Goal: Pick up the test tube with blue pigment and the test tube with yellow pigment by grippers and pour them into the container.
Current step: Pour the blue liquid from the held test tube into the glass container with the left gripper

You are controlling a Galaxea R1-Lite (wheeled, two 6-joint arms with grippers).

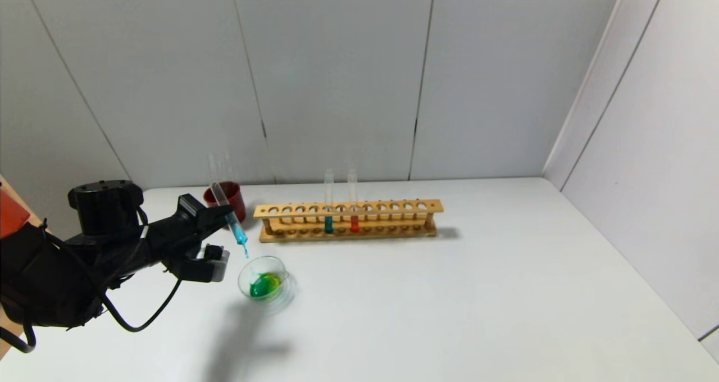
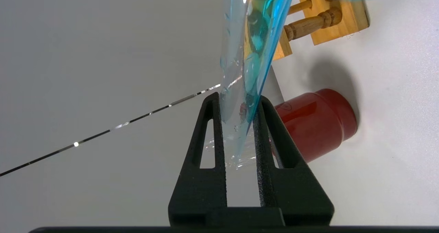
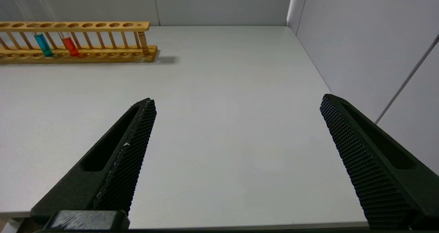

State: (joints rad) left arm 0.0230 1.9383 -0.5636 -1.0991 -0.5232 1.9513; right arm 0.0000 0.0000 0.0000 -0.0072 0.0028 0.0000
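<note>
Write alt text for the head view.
The left end effector tips the test tube with blue pigment mouth-down, blue liquid streaming into the container, which holds green liquid. Behind stand a dark red cup and a wooden rack with two tubes.

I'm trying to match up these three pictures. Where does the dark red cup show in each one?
Head view: the dark red opaque cup stands at the back of the table, behind the left claw, left of the wooden tube rack.
Left wrist view: the cup shows just behind the claw's fingers.
Right wrist view: not in it.
Shared landmark: the rack.
</note>
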